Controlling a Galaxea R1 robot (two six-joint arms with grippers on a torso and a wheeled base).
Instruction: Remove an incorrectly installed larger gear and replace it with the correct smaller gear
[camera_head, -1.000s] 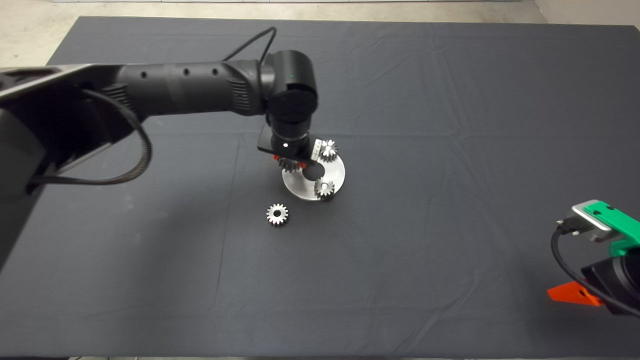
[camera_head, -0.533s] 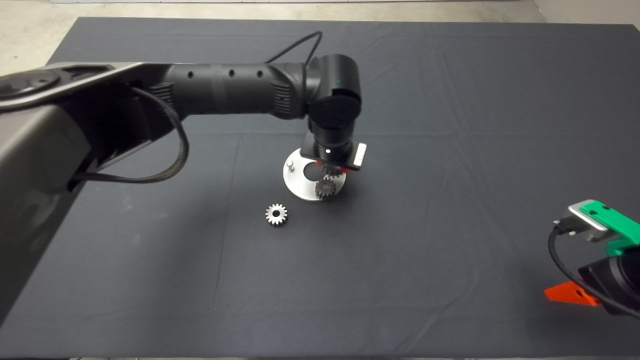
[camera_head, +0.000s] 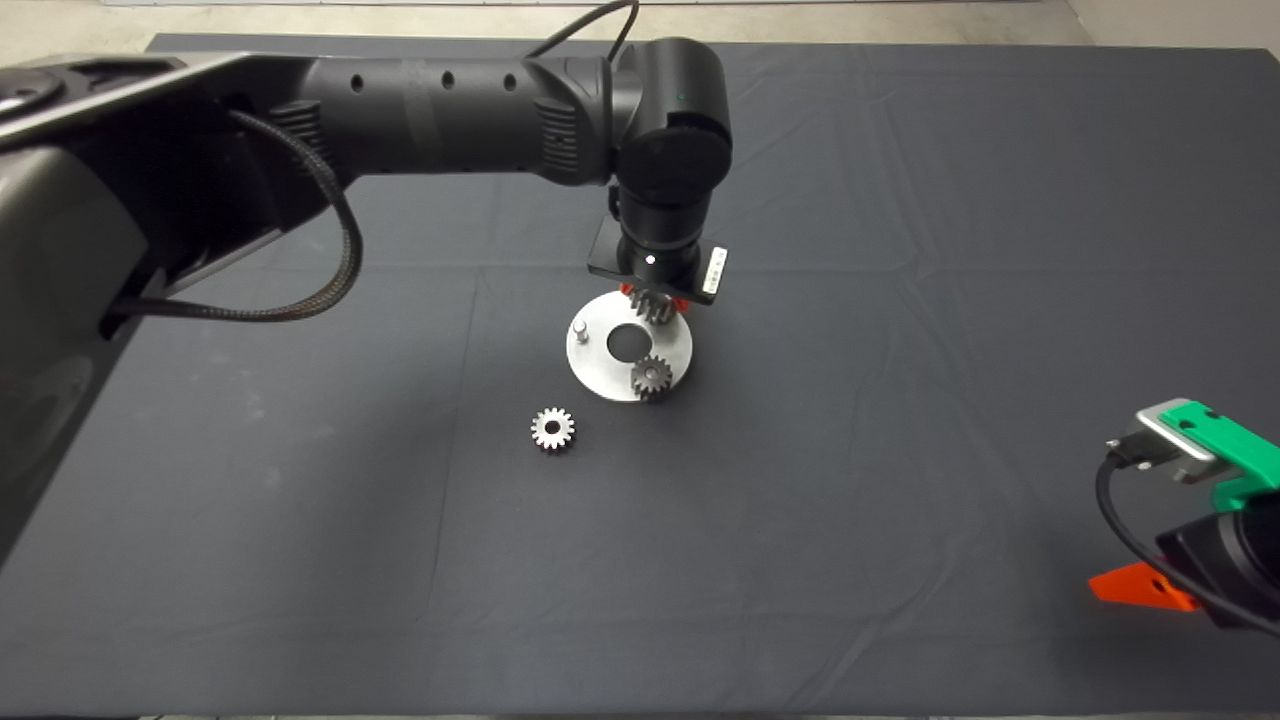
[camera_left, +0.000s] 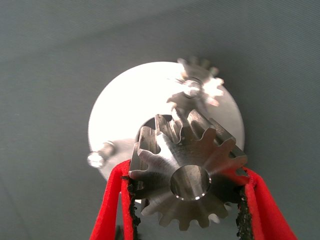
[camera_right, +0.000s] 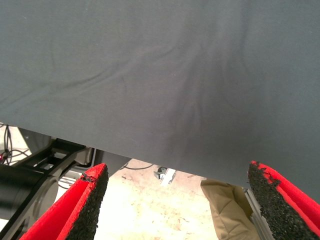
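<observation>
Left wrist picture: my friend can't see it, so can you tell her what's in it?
The left gripper holds a big steel gear, the larger gear, between its red fingers, lifted above a round metal plate on the dark mat. Two small gears sit on the plate, and a bare peg stands near its edge.

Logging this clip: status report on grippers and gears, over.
Left gripper shut on larger gear, above the plate. Right gripper open, parked at mat's edge. Smaller gear on mat, unobstructed.
</observation>
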